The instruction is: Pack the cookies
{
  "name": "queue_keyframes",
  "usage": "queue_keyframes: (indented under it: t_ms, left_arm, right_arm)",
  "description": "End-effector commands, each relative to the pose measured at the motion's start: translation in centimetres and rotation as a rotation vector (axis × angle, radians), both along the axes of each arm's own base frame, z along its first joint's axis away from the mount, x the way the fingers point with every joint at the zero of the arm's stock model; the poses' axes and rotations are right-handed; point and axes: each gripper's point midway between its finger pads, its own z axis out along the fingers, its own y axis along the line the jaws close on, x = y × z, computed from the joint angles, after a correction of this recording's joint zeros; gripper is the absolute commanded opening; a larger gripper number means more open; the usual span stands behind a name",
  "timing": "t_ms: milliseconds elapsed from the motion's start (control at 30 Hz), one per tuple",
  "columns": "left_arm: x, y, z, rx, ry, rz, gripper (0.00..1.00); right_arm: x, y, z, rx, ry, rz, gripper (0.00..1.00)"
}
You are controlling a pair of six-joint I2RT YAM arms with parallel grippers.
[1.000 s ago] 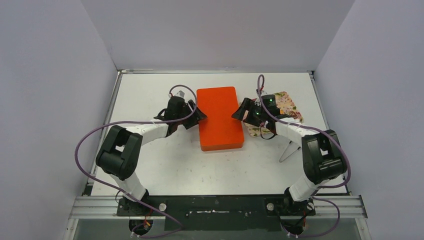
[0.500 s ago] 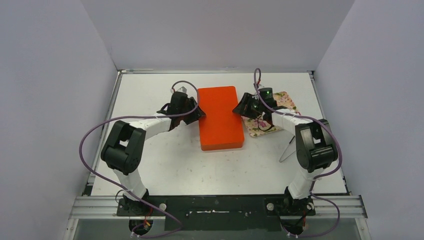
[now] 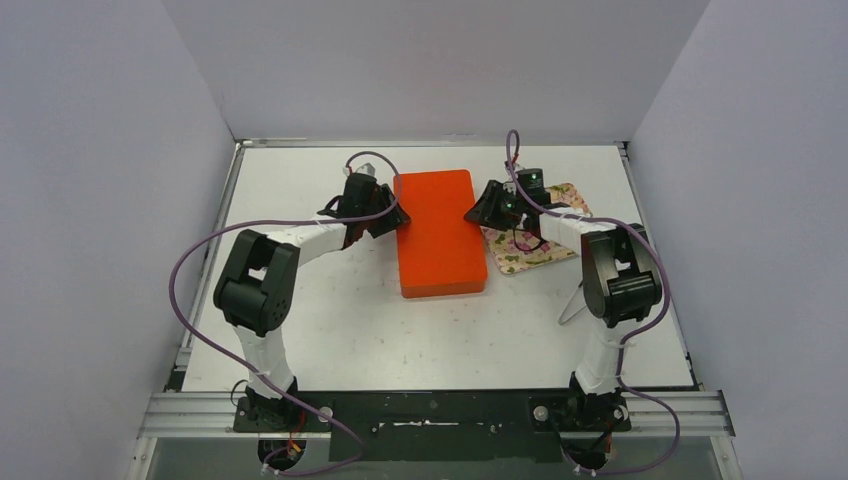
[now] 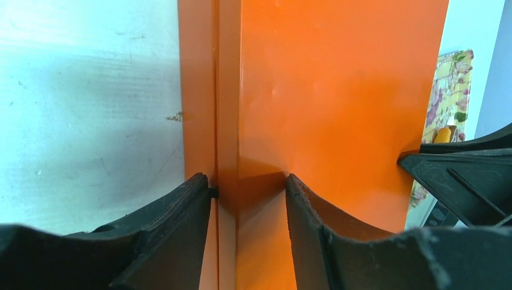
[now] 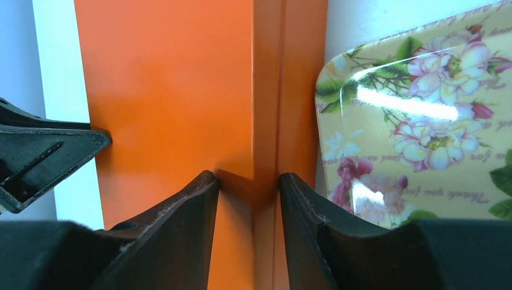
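Flat bright-orange rectangular lidded box (image 3: pixel 440 232) sits mid-table, long sides running near-to-far, lid on. The scuffed white table (image 3: pixel 330 320) is under it.

The left gripper (image 3: pixel 392 214) is on the box's left long edge, toward the far end. On the left wrist cam its black fingers (image 4: pixel 175 229) straddle the lid rim. One pad is on the side wall at the seam, the other on the lid top, and both touch orange. I read that as clamped on the box edge.

The right gripper (image 3: pixel 473 214) sits on the right long edge, approx opposite. Right wrist cam shows the same setup: one finger (image 5: pixel 175 229) on the lid top, the other down the side wall, both against the orange, so it's pinching the box too. Each wrist cam catches the other gripper's black tip across the lid.

Glossy yellow tray w/ printed pink flowers (image 3: pixel 556 250) lies flat just right of the box, its left edge close beside the box's right wall. Can't tell if they touch. The right arm reaches over the tray's far part.

Cookies: on the top cam I can't make any out, too small and the arm's in the way. Left wrist cam shows one small orange-yellow cookie (image 4: pixel 444 134) on the tray, just past the right gripper's tip. Whether any are inside the shut box, can't tell.
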Motion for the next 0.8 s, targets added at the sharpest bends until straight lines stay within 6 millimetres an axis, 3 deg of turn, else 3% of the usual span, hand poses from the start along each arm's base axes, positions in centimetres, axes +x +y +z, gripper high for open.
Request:
queue_keyframes:
  t_ms: [0, 267, 400, 533, 667, 767]
  left_arm:
    - [-0.7, 0.8, -3.1, 0.081, 0.077, -0.028, 0.45]
    - [-3.9, 1.0, -4.8, 0.072, 0.126, -0.105, 0.41]
    - [-5.9, 0.8, -4.6, 0.042, 0.137, -0.144, 0.39]
    - [-7.1, 0.7, -2.8, 0.003, 0.097, -0.171, 0.38]
    - [-8.3, 1.1, -1.3, -0.006, 0.067, -0.185, 0.38]
    - [-7.7, 1.8, -0.5, -0.012, 0.034, -0.164, 0.42]
  right_arm:
    - [-1.3, 1.0, -2.1, 0.018, 0.067, 0.040, 0.37]
    - [-8.7, 3.7, -3.9, 0.079, 0.167, 0.130, 0.36]
    - [-11.6, 5.0, -3.5, 0.137, 0.195, 0.160, 0.34]
    - [-14.2, 6.1, -1.9, 0.161, 0.197, 0.202, 0.31]
    - [-14.7, 6.0, 0.1, 0.162, 0.153, 0.198, 0.35]
    - [-12.7, 4.7, 1.5, 0.117, 0.073, 0.141, 0.46]
